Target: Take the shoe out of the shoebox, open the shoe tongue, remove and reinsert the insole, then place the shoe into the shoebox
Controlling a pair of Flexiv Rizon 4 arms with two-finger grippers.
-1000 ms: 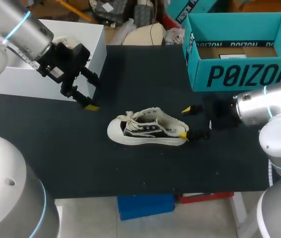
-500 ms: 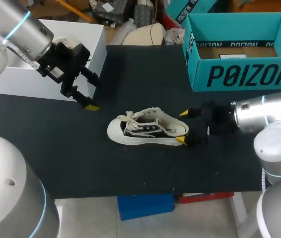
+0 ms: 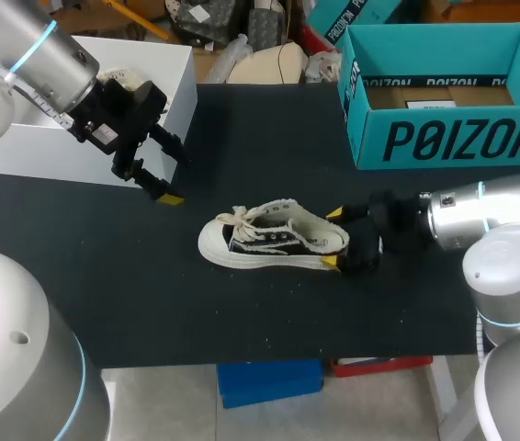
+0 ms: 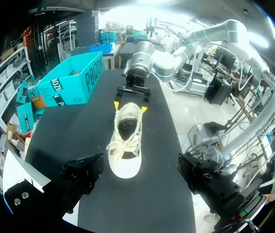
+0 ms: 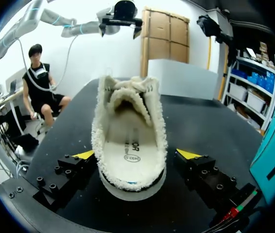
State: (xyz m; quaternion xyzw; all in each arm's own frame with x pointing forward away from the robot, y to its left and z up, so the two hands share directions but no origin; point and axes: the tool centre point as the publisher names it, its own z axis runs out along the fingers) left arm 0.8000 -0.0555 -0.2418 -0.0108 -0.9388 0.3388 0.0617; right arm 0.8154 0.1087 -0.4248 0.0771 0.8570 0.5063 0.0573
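White canvas shoe (image 3: 272, 241) lies on my black table (image 3: 242, 119), outside the teal shoebox (image 3: 444, 138); left gripper (image 3: 173, 173) hangs open, well apart. Left wrist: the shoe lies ahead, toe nearest. Right wrist: right gripper (image 5: 136, 154) stands open, one finger each side of the heel.

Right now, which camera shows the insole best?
Right wrist view: it looks into the shoe from the heel, insole exposed. Head view shows the shoe from above, insole only small. Left wrist view shows only a dark opening from the toe end.

Shoe (image 3: 274, 241) on the table (image 3: 242, 312); shoebox (image 3: 462, 138) behind, to its right.
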